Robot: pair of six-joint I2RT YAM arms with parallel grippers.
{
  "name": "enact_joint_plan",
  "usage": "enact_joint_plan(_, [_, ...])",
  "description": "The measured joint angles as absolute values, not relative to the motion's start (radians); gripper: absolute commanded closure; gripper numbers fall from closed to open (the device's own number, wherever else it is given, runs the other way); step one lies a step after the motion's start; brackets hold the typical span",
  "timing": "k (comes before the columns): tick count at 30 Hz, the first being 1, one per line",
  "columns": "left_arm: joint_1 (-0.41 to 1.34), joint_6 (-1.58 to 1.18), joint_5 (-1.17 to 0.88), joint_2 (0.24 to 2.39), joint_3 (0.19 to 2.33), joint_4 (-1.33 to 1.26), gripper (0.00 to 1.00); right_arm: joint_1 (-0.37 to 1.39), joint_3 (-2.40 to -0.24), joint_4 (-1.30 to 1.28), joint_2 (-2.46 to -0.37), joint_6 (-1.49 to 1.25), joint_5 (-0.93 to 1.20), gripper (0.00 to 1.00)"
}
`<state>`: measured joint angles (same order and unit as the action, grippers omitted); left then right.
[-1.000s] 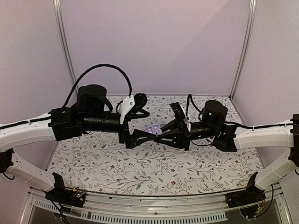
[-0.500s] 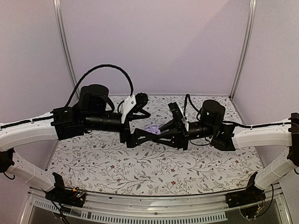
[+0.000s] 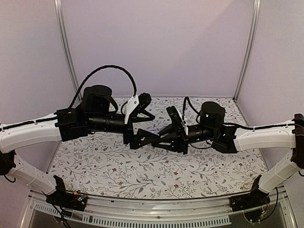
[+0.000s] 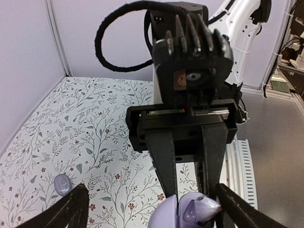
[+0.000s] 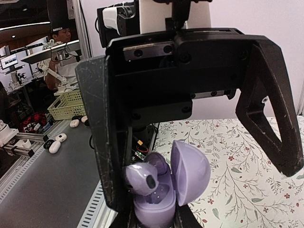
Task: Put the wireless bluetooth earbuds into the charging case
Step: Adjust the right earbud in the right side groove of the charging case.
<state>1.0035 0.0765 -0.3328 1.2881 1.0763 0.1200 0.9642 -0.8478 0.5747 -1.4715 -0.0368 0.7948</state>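
Case: lavender clamshell with the lid swung open and standing up. It's held in the air above the bench, right where the two claws meet. From the overhead cam the arms pretty much hide it.
Right claw: pinching the case down at its base, one finger on each side. The left wrist cam gets it head-on.
Left claw: spread wide with nothing gripped. It points straight at the right claw, so the two are basically tip to tip.
Left claw fingers: one sits right up against the open side of the case. The other is way off past the lid with plain air in between.
Bud: sitting in the base of the case, tilted and poking up above the rim, so not down flush. It's right beside that near finger of the left claw. It looks like they touch, but honestly I can't tell for sure.
Loose bud: lying by itself on the bench, well apart from the case. It shows low on the left of the left wrist view, on the wall side.
Bench: covered in a white cloth with a leafy flower print. Both arms reach in from the sides and meet over the middle.
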Motion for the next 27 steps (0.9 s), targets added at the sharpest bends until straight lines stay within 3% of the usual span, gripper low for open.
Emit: enact_joint_plan(27, [0.961, 0.028, -0.399, 1.215, 1.053, 0.070, 0.10, 0.966, -0.857, 0.570, -1.470, -0.045, 0.767, 1.00])
